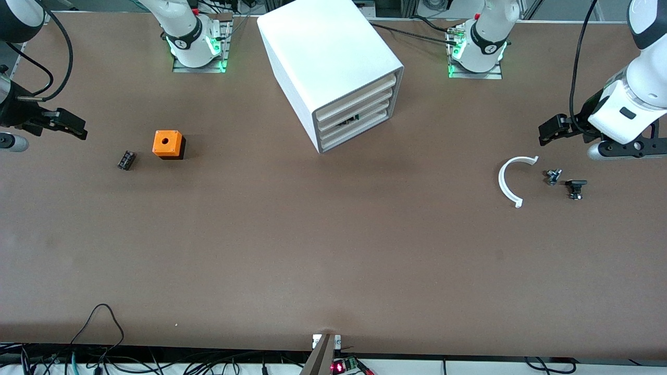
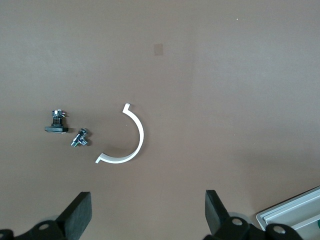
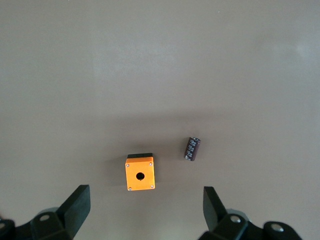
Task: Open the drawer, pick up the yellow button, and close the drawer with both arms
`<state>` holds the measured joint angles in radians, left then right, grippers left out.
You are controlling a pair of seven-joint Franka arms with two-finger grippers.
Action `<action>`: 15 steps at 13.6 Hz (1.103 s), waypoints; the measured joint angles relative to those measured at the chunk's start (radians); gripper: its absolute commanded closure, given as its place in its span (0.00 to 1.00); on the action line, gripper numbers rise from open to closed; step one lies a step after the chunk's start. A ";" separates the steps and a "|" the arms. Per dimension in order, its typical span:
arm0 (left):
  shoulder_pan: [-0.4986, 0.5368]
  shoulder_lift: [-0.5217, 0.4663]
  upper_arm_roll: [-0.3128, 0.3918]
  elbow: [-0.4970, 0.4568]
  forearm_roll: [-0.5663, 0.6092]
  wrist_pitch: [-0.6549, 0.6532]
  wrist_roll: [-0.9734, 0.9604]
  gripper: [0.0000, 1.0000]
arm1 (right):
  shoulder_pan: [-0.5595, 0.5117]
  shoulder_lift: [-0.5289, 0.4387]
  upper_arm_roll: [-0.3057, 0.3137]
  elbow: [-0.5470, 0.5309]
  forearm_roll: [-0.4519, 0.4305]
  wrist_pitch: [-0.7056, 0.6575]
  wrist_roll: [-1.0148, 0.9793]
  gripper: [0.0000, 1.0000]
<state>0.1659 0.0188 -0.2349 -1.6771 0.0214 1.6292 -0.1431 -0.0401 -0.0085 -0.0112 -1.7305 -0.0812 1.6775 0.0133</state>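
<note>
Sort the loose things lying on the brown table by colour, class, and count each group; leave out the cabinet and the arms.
Orange: 1, the orange cube with a hole.
White: 1, the white curved plastic strip.
Black or dark: 3, the dark cylinder, the small black-and-metal part, the flat black part.
Total: 5.

White cabinet (image 1: 333, 62), cream drawer (image 1: 359, 96) fronts, orange cube (image 1: 167, 144), brown table (image 1: 333, 250).

Both white jointed arms wait, raised above the tabletop's two end edges. The black two-finger left gripper (image 1: 547, 130) (image 2: 147, 217) and black two-finger right gripper (image 1: 75, 125) (image 3: 145, 212) hang with jaws spread wide, holding nothing.
</note>
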 measured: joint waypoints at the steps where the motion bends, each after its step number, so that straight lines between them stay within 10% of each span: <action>1: 0.000 0.000 0.000 0.000 0.000 0.000 0.000 0.00 | 0.000 0.000 0.000 0.000 0.000 0.000 0.000 0.00; 15: -0.022 0.087 -0.036 0.001 -0.041 -0.080 0.017 0.00 | 0.000 0.000 -0.001 -0.001 0.021 0.001 0.000 0.00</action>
<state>0.1435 0.1060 -0.2711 -1.6757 -0.0199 1.5490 -0.1263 -0.0401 -0.0085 -0.0120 -1.7310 -0.0602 1.6784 0.0131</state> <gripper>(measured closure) 0.000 0.000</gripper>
